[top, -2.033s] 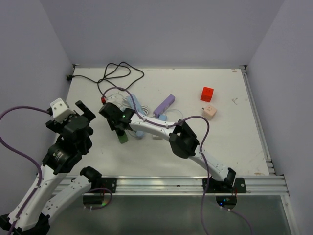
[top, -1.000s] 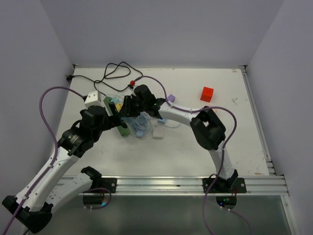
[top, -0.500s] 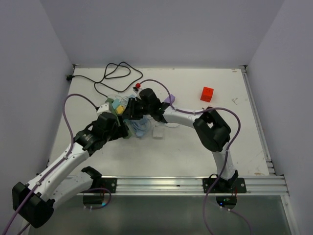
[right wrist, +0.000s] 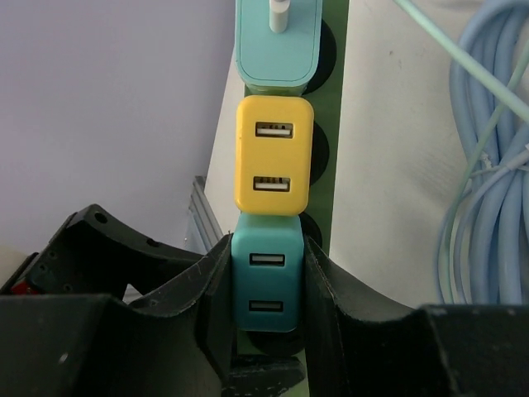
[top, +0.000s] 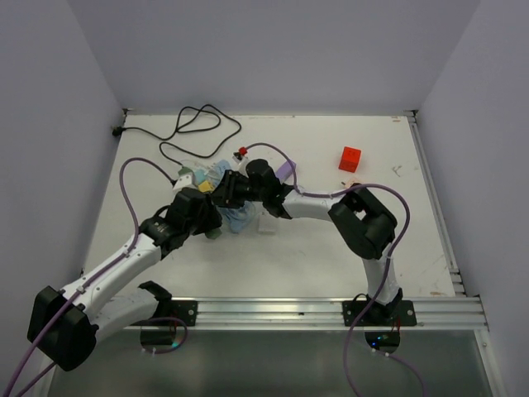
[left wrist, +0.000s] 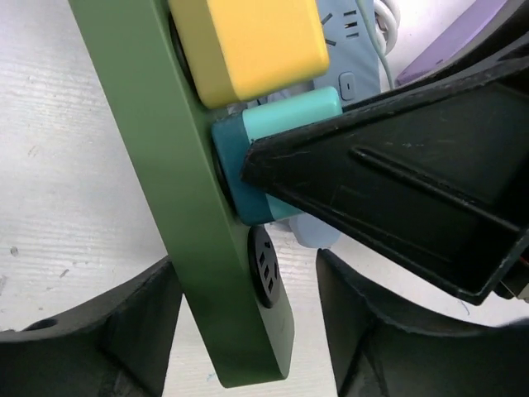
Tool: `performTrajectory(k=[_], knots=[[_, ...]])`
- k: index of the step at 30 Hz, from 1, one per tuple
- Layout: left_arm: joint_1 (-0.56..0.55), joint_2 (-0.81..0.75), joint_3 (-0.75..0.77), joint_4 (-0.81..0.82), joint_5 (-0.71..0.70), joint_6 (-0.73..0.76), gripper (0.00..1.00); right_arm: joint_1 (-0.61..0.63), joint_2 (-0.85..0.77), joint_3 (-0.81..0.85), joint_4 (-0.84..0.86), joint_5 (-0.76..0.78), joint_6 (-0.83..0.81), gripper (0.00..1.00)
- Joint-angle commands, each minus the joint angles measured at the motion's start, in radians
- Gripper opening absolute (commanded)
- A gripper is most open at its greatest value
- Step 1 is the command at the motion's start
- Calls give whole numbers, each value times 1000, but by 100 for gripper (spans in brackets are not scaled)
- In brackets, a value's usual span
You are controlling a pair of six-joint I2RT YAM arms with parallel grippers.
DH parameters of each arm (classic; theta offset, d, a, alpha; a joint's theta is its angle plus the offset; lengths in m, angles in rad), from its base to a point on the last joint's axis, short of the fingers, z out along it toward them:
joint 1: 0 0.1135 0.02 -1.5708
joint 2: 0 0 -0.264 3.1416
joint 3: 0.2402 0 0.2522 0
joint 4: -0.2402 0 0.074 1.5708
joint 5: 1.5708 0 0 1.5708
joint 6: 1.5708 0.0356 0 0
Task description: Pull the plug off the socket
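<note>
A green socket strip (right wrist: pixel 335 124) stands on edge with three plugs in a row on its face. The teal plug (right wrist: pixel 266 281) is nearest its end, then a yellow plug (right wrist: pixel 274 157) and a pale teal plug (right wrist: pixel 279 41). My right gripper (right wrist: pixel 266 277) is shut on the teal plug, one finger on each side. In the left wrist view, my left gripper (left wrist: pixel 248 331) straddles the end of the green strip (left wrist: pixel 165 165). One finger lies against its back and the other stands a small gap off its face. From above, both grippers (top: pixel 216 203) meet left of centre.
A coiled pale blue cable (top: pixel 240 217) lies beside the strip, with a purple strip (top: pixel 285 171) behind it. A black cord (top: pixel 198 124) loops at the back left. A red cube (top: pixel 350 158) sits at the back right. A white adapter (top: pixel 266 223) lies near the cable.
My left arm has swung in from the left to the green strip, and its jaws have narrowed around the strip's end. The right gripper keeps its hold on the teal plug.
</note>
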Motion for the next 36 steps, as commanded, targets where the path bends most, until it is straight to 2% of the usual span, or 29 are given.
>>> performTrajectory(k=[1, 2, 5, 10, 15, 22, 26, 30, 36], knots=[[6, -7, -12, 74, -18, -19, 65, 6, -103, 8, 234, -32, 43, 4], [8, -11, -17, 72, -32, -20, 51, 6, -108, 6, 237, -30, 43, 4], [12, -13, -29, 63, -56, -23, 28, 6, -113, 2, 233, -26, 39, 3], [20, -19, -46, 48, -89, -26, 19, 6, -119, -4, 233, -21, 35, 3], [38, -33, -54, 28, -109, -28, 0, 6, -137, -9, 202, -10, -1, 3], [107, -25, -67, 35, -35, -22, 0, 12, -165, 1, 136, 6, -114, 3], [126, 22, -25, -56, -148, -6, 0, 44, -195, 51, -63, 86, -242, 3], [129, 38, -18, -78, -193, -19, 0, 69, -200, 80, -138, 146, -291, 2], [163, 56, -37, -43, -109, -9, 0, 78, -218, 57, -149, 201, -320, 2]])
